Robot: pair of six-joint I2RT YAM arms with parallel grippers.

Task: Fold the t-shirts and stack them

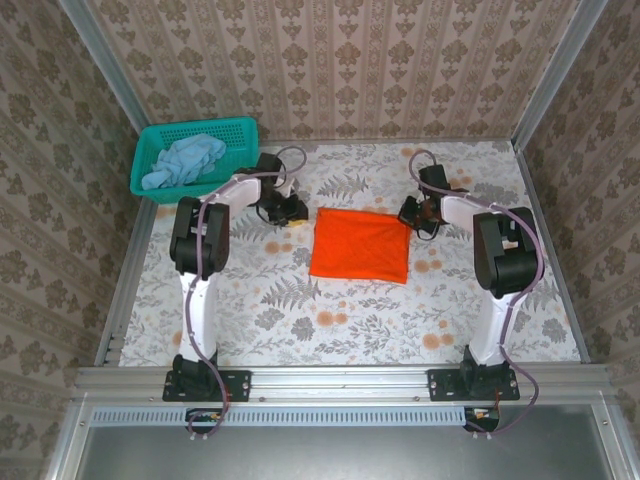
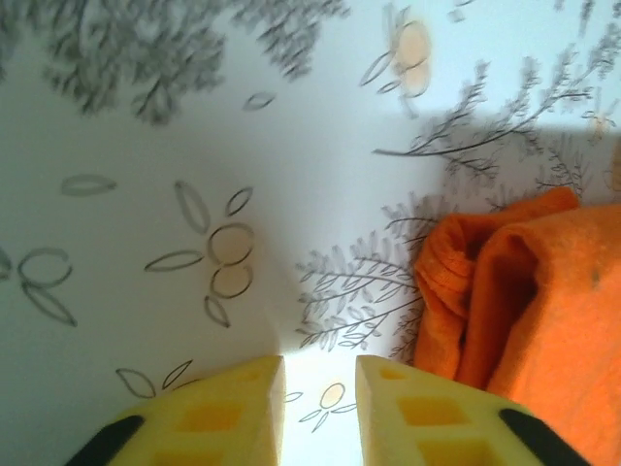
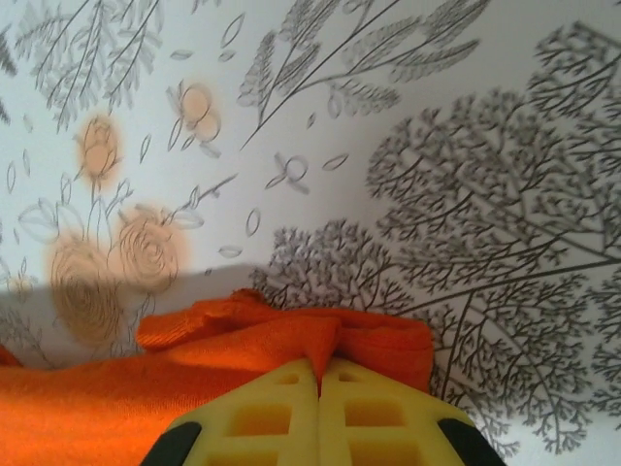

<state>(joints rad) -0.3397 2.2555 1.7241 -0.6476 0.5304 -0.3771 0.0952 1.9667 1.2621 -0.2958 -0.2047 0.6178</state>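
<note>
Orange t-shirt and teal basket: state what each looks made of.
Orange t-shirt: soft knit cloth, probably cotton. It looks matte and slightly fuzzy, with limp rolled folds at its edge.
Teal basket: likely moulded plastic, with a rigid rim, mesh walls of regular holes and a faint sheen.

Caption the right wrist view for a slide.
Shut right gripper at the edge of the orange t-shirt on the floral table cover.

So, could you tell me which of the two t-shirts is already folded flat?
The orange t-shirt, a neat rectangle on the table; the pale blue t-shirt lies crumpled in the teal basket.
</note>
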